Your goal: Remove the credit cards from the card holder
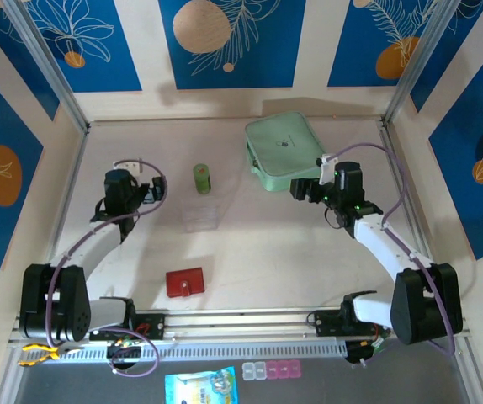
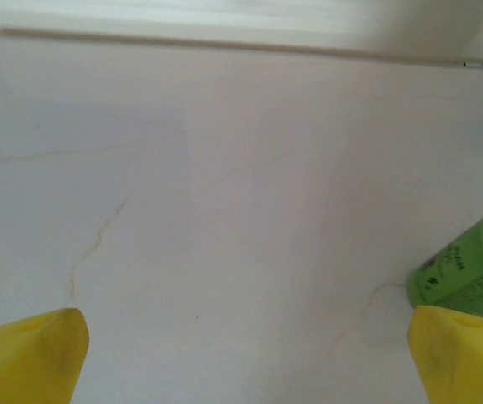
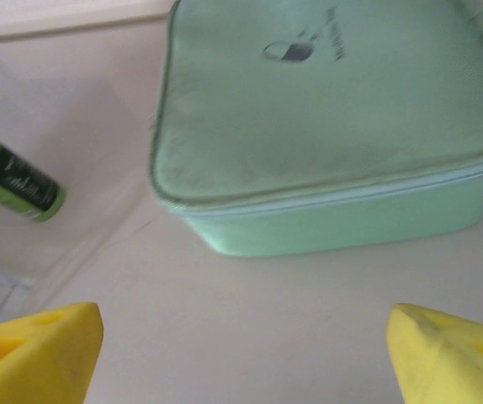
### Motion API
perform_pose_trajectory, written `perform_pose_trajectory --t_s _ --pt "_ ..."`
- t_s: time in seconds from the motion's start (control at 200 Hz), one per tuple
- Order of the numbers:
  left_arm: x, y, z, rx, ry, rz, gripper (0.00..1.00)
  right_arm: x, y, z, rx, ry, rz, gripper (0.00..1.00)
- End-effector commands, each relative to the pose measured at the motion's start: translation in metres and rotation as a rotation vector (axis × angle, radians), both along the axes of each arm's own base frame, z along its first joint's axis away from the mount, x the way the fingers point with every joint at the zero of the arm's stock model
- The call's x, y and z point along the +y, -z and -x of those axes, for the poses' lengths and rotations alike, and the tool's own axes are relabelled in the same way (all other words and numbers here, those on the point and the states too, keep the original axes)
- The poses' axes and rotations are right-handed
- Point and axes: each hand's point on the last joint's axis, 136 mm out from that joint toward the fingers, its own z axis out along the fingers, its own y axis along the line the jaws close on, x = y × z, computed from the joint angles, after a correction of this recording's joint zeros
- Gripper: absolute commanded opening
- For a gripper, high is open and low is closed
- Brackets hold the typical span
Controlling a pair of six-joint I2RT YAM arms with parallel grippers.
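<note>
1. While both arms hover over the table (image 1: 258,252), the card holder (image 1: 184,282) lies closed near its front edge, well apart from both grippers.
2. Left gripper (image 2: 250,358): fingers spread, empty, a green bottle (image 2: 469,269) just beside it.
3. Right gripper (image 3: 246,353): fingers spread, empty, facing the mint pouch (image 3: 334,126).

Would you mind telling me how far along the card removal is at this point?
Nothing looks done: the card holder lies closed near the table's front edge. Nothing is in hand; the left claw and right claw are open and away from it, the right one by the mint pouch. Opening and emptying it remain.
</note>
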Motion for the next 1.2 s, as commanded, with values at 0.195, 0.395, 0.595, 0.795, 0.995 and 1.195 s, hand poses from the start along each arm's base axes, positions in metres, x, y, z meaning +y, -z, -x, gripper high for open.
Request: perform_pose_trajectory --t_s 0.195,0.395,0.595,0.795,0.995,1.195 --pt "-0.035 0.042 0.051 0.397 0.024 0.27 0.95 0.077 0.023 0.039 0.356 -0.034 -0.038 0.7" --pt "-0.042 0.041 0.074 0.487 0.025 0.335 0.95 0.136 0.04 0.046 0.468 -0.115 -0.021 0.63" --pt "-0.047 0.044 0.086 0.504 0.028 0.381 0.95 0.197 0.054 0.042 0.529 -0.174 -0.002 0.49" --pt "-0.047 0.046 0.094 0.508 0.03 0.382 0.96 0.24 0.067 0.036 0.566 -0.2 0.039 0.41" --pt "-0.049 0.045 0.096 0.512 0.056 0.378 0.96 0.257 0.086 0.033 0.599 -0.187 0.093 0.36" --pt "-0.048 0.047 0.098 0.51 0.053 0.375 0.96 0.265 0.102 0.031 0.624 -0.183 0.099 0.33"
